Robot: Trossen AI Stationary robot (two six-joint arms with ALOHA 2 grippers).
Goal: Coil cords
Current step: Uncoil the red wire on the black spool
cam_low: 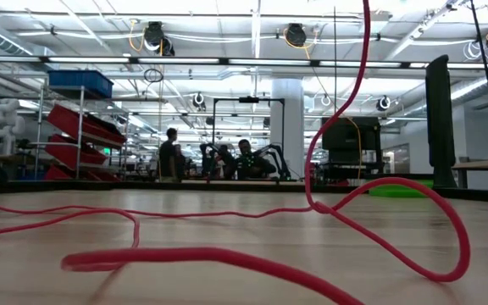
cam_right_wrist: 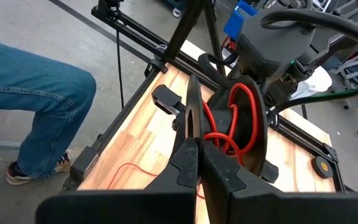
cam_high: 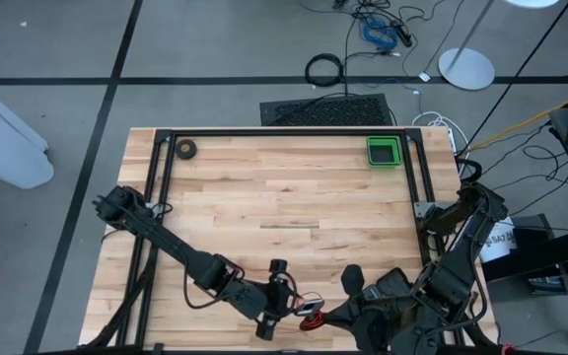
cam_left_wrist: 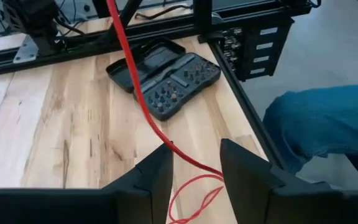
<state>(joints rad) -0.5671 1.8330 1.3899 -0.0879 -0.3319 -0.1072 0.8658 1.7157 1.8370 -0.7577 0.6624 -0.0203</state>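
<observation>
Red cords run between left gripper fingers, jaws partly apart, not clamped. Right gripper pinched shut on cords at table's near edge.

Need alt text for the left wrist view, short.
The left gripper straddles a slack red cord with its fingers apart, above a wooden table. Beyond lie an open black bit case and a person's jeans-clad leg.
</observation>
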